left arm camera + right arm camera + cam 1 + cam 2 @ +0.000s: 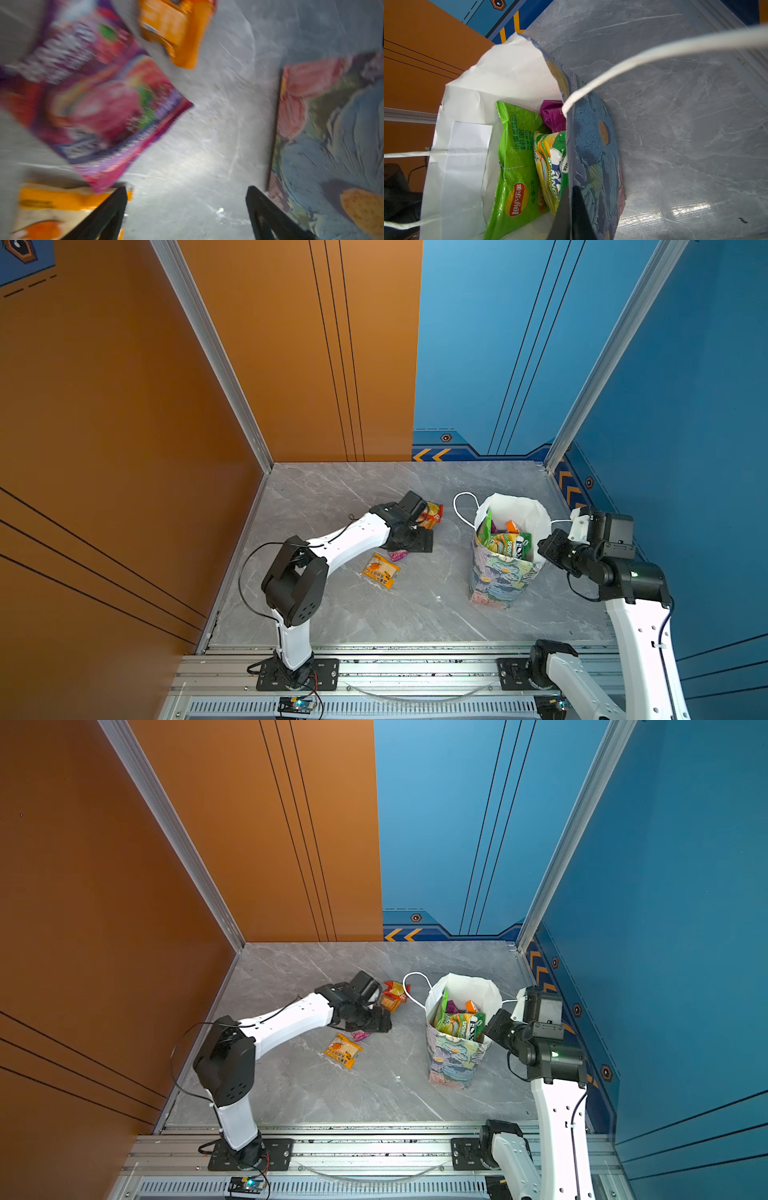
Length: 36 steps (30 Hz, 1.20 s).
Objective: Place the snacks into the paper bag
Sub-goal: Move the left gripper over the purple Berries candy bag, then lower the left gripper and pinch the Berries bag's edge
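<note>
Seemingly partway through packing on the bench (415,614), with the paper bag (498,576) upright right of centre, several packets (517,166) inside, rim clamped by the closed right hand (572,193); next, likely lowering the fully spread, empty left hand (187,189) over the purple packet (99,99), loose between two orange packets (380,570), and closing gently.

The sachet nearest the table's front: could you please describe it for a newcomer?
Find the floral bag on the grey table. Left of it lie three loose packets. The sachet is the flat orange-and-cream one, unlike the purple packet and crumpled red packet.
</note>
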### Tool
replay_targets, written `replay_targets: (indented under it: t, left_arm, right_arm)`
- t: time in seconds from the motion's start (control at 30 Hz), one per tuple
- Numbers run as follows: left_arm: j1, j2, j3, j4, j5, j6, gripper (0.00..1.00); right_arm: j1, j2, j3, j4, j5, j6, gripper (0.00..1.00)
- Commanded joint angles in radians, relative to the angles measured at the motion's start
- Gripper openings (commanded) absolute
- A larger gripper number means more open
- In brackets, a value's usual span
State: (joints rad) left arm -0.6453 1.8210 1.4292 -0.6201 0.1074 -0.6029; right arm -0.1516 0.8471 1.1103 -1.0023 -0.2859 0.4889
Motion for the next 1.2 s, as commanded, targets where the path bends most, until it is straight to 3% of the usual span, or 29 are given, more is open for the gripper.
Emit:
replay_targets:
  t: [0.0, 0.13, 0.33, 0.73, 0.87, 1.03, 1.17]
  left_arm:
    - [0.111, -0.049, -0.031, -0.056, -0.017, 0.023, 0.96]
    - [0.161, -0.035, -0.059, -0.011, -0.028, 0.002, 0.98]
    - [0.161, 0.065, -0.057, 0.05, 0.064, -0.05, 0.98]
    - [-0.044, 0.215, 0.093, 0.092, 0.153, -0.092, 0.96]
    - [-0.086, 0.19, 0.132, 0.06, 0.155, -0.066, 0.95]
    - [-0.037, 0.063, 0.092, -0.034, 0.026, -0.003, 0.96]
    - [0.068, 0.02, 0.065, -0.086, -0.034, 0.053, 0.95]
  right_arm:
    - [-0.009, -0.022, -0.009, 0.043, -0.015, -0.009, 0.0]
    - [-0.009, -0.027, -0.009, 0.045, -0.018, 0.0, 0.0]
    - [-0.009, -0.045, -0.009, 0.035, -0.015, -0.004, 0.0]
    - [-0.009, -0.041, -0.001, 0.023, -0.016, -0.016, 0.0]
    - [-0.012, -0.047, -0.011, 0.019, -0.009, -0.022, 0.0]
    - [-0.011, -0.052, -0.015, 0.019, -0.011, -0.027, 0.0]
    - [-0.012, -0.043, -0.015, 0.027, -0.016, -0.027, 0.0]
